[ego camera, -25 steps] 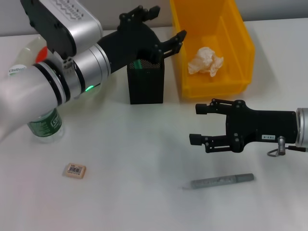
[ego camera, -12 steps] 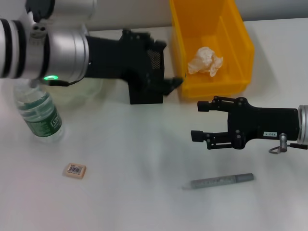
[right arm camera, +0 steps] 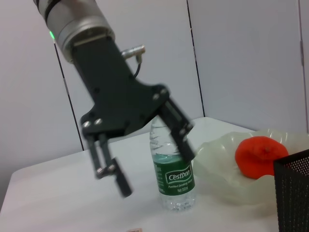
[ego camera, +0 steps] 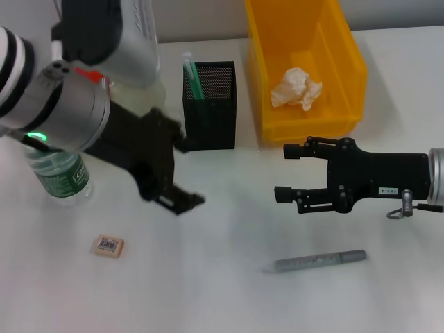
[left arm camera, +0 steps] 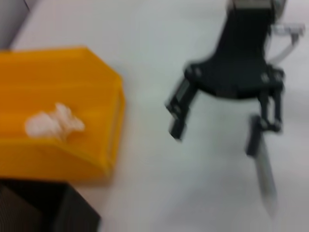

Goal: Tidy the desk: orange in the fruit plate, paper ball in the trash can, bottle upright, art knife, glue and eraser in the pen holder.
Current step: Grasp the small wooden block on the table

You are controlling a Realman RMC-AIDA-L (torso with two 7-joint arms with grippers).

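The left gripper (ego camera: pixel 182 179) has swung back from the pen holder (ego camera: pixel 209 115) and now hangs empty over the bench (ego camera: pixel 222 291), jaws spread wide, with a green-capped stick (ego camera: pixel 192 80) left standing in the holder. The right gripper (ego camera: pixel 283 173) hovers above the grey art knife (ego camera: pixel 316 261), jaws also wide. The eraser (ego camera: pixel 107 245) lies near the upright bottle (ego camera: pixel 59 173), the paper ball (ego camera: pixel 296 87) in the yellow bin (ego camera: pixel 347 62), the orange (right arm camera: pixel 260 155) in its plate (right arm camera: pixel 227 169)

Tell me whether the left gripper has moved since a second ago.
Yes. The left gripper has pulled away from above the pen holder, toward the robot and its left, nearer the eraser.
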